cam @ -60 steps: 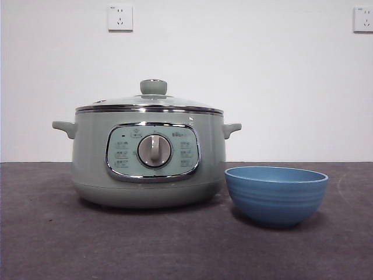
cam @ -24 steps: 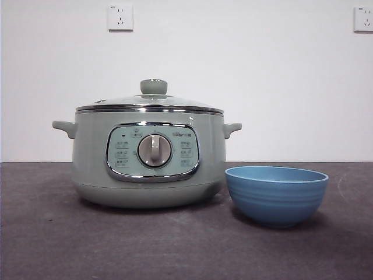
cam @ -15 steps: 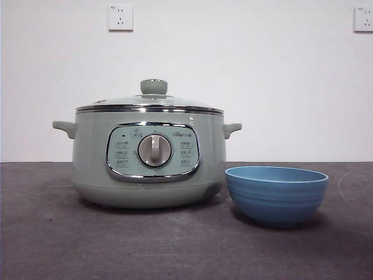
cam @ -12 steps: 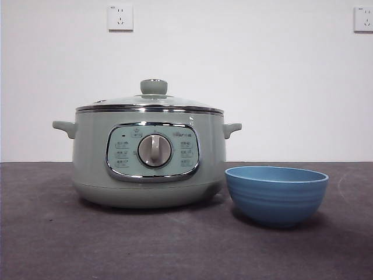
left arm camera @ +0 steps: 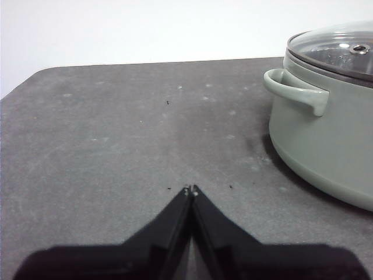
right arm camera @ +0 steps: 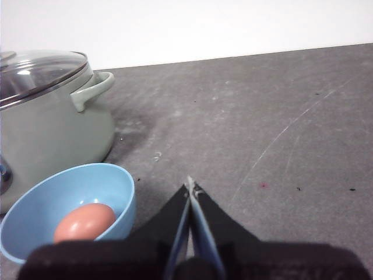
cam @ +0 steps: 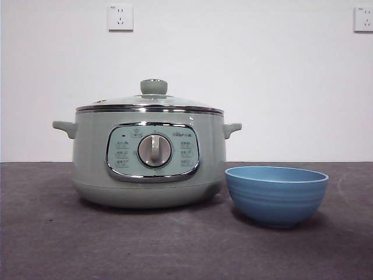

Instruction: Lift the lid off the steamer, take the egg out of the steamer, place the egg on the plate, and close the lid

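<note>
Brown egg (right arm camera: 85,221) lies in the plate (right arm camera: 125,195) (fragile, smooth; cradle its sides); lid (cam: 150,102) seated; both tools pressed together.

A plain white wall (cam: 245,81) rises behind the dark grey, matte, lightly speckled surface (cam: 175,245). Two white square wall sockets sit high on it: one (cam: 120,17) toward the left, another (cam: 363,18) at the right edge.

One steamer (cam: 148,157), one lid (cam: 150,100), one plate (cam: 276,195), one egg (right arm camera: 85,222), two wall sockets (cam: 120,17)
</note>
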